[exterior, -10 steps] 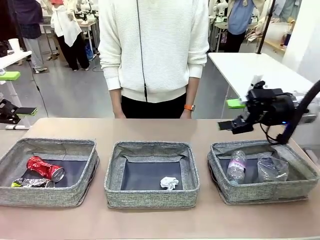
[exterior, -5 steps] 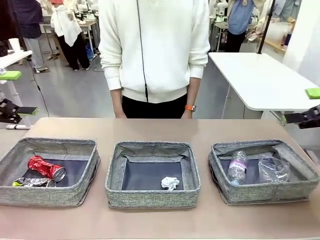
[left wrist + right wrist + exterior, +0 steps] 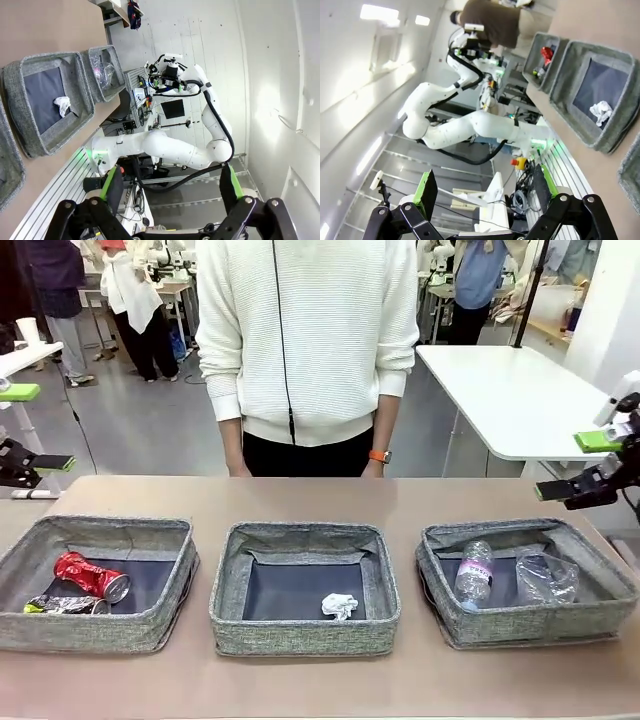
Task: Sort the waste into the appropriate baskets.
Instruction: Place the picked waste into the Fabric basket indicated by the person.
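Three grey baskets stand in a row. The left basket (image 3: 90, 632) holds a crushed red can (image 3: 90, 577) and a dark printed can (image 3: 65, 605). In the middle basket (image 3: 300, 636) lies a white paper ball (image 3: 339, 606), which the left wrist view also shows as the paper ball (image 3: 62, 104). A clear bottle (image 3: 473, 572) and a clear cup (image 3: 545, 577) rest in the right basket (image 3: 530, 626). My right gripper (image 3: 585, 466) hangs open and empty off the table's right edge. At the far left, my left gripper (image 3: 36, 427) stands open and empty, clear of the table.
A person in a white sweater (image 3: 305, 340) stands at the far side of the table, arms hanging down. A white table (image 3: 510, 390) stands behind on the right. Bare tabletop runs in front of and behind the baskets.
My right gripper has drawn away from above the right basket's back rim to the table's right edge and sits higher. The waste and the left arm have not moved.
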You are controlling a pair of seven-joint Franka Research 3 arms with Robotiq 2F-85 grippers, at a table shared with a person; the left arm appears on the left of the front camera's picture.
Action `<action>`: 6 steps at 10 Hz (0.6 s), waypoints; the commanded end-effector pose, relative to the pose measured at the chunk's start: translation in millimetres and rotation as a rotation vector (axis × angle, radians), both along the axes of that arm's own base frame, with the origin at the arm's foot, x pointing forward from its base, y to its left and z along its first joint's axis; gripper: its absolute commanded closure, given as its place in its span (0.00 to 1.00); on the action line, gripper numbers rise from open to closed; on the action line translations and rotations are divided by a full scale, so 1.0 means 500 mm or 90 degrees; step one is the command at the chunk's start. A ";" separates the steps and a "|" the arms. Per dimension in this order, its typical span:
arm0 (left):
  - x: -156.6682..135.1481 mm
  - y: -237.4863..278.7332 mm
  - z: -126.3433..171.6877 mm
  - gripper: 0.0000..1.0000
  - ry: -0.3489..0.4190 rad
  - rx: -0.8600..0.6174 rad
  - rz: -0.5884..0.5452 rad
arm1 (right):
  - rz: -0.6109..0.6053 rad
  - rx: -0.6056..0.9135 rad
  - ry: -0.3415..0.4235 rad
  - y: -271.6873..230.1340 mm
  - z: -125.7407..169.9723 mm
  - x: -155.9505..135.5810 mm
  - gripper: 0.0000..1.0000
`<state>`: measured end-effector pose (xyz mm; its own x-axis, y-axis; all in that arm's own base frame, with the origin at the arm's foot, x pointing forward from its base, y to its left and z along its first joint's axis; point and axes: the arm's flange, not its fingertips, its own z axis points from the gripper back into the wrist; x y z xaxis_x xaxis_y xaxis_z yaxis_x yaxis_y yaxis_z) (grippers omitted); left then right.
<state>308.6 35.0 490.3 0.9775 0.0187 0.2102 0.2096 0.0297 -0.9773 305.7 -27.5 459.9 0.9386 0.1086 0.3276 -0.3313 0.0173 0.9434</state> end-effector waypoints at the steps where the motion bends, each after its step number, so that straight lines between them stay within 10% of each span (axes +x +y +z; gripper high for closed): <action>1: -0.008 0.002 0.005 0.00 0.002 -0.003 -0.003 | -0.008 0.009 -0.015 0.000 0.010 0.004 0.00; 6: -0.008 0.002 0.005 0.00 0.002 -0.003 -0.003 | -0.008 0.009 -0.015 0.000 0.010 0.004 0.00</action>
<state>308.6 35.0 490.3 0.9775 0.0187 0.2102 0.2096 0.0297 -0.9773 305.8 -28.3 461.1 0.9377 0.1070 0.3306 -0.3343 0.0183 0.9423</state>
